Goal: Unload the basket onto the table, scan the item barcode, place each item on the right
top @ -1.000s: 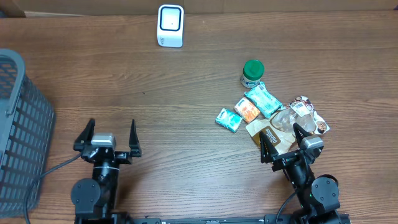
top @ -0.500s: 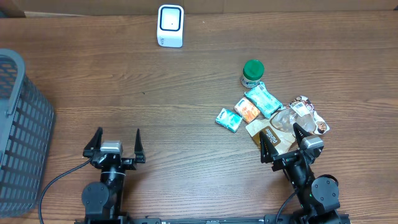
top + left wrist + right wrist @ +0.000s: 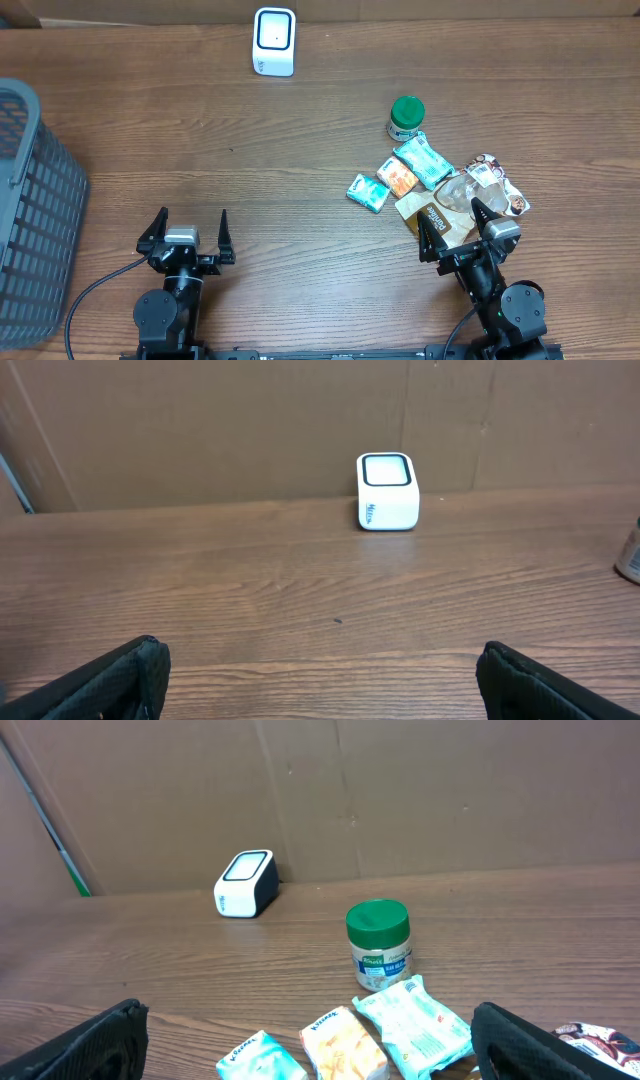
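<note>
Packets (image 3: 400, 178) are lying on the counter (image 3: 300, 200) just ahead of the right end effector (image 3: 448, 216), which is gaping wide and empty like the left end effector (image 3: 190, 214). They're looking light, crinkly and slippery, so pinching an edge seems best. The scanner (image 3: 274, 41) is sitting far off.

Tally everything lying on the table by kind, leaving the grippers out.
Scanner: 1
Basket: 1
Green-lidded jar: 1
Teal packets: 2
Orange packet: 1
Larger pouches: at least 2, overlapping
Total: at least 8
</note>
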